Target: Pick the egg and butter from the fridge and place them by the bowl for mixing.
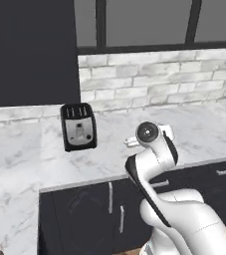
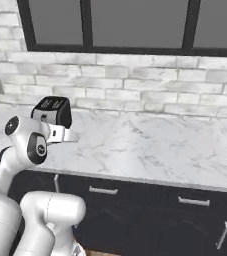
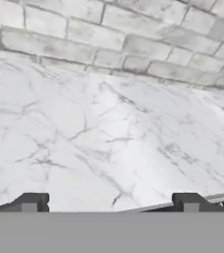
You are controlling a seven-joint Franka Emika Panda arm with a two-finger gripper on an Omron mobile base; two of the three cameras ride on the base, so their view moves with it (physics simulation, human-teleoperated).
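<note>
Marble counter (image 1: 194,134) under brick wall (image 2: 135,80) | toaster (image 1: 77,126) left of centre in left base view | gripper (image 3: 111,201) spread wide, empty, at bottom edge of hand view | egg, butter, bowl: whereabouts can't be told

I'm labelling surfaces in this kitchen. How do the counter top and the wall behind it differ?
The counter top is flat, smooth white marble with grey veins; the wall stands upright and is built of pale bricks with visible joints. The counter top carries a toaster; the wall carries dark-framed windows. Both are light grey-white.
</note>
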